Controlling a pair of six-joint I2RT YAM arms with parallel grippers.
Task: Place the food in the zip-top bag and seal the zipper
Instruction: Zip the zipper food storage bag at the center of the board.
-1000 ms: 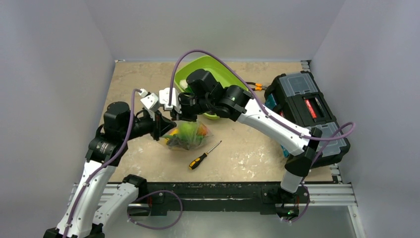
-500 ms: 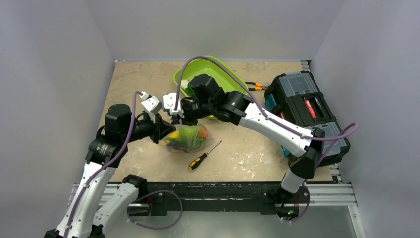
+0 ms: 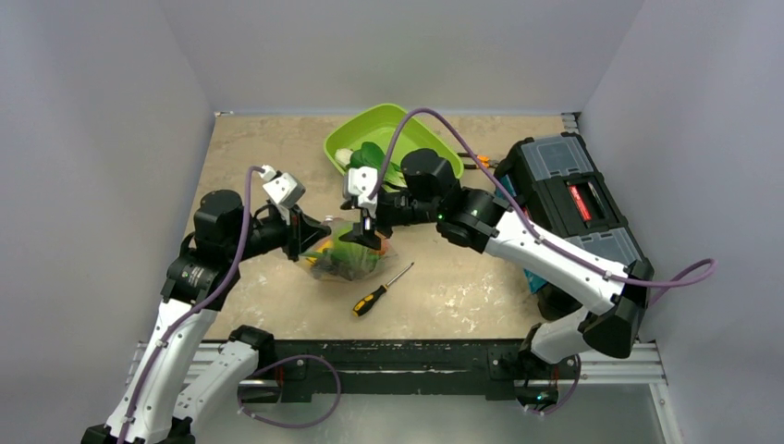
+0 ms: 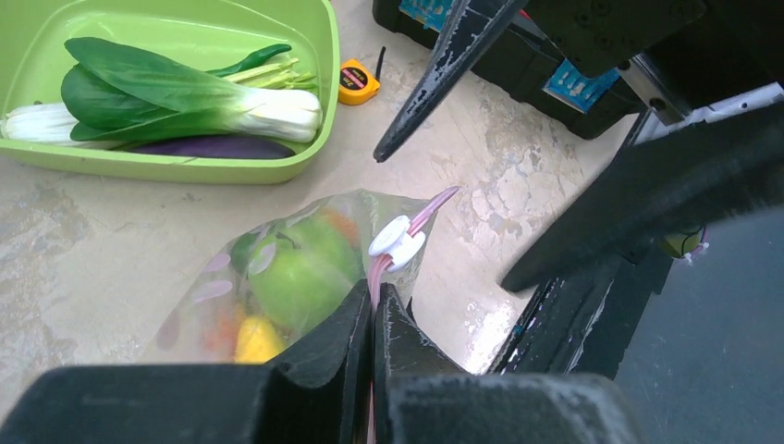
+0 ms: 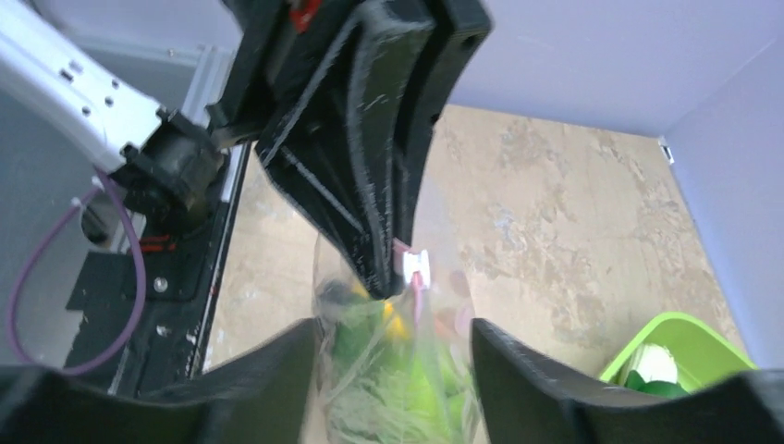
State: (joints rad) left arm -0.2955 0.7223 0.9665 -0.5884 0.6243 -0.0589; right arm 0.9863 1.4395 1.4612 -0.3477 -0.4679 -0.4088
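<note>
the left gripper (image 4: 373, 310) has its two black fingers pressed together on the pink zipper (image 4: 421, 211), just below a white slider tab (image 4: 398, 242), in the lower middle of the left wrist view. from the pinch the zipper runs up and to the right. the zip-top bag (image 4: 208, 296), clear and crinkled, spreads to the lower left of the pinch with the food inside: a green apple (image 4: 300, 277), a yellow piece (image 4: 254, 340) and an orange piece (image 4: 225, 326). the right gripper (image 5: 393, 333) has its fingers spread wide at the bottom of the right wrist view, one on each side of the bag's top. whether they touch the plastic cannot be told.

in the top view the bag sits near the middle of a tan, marbled table (image 3: 444, 296), closed in by pale grey-lilac walls (image 3: 92, 139).

a lime-green tray (image 3: 370, 125) lies at the upper middle. it holds leafy greens (image 4: 166, 92) and a dark purple aubergine (image 4: 217, 146). a small yellow tape measure (image 4: 356, 81) lies just right of it. a black-and-yellow screwdriver (image 3: 379, 291) lies below and right of the bag, apart from it. a black toolbox (image 3: 569, 199) stands at the right edge. the right arm and its purple cable (image 3: 416, 111) cross over the tray and hide part of it.

the toolbox carries red and blue labels, and their writing is too small to read.
</note>
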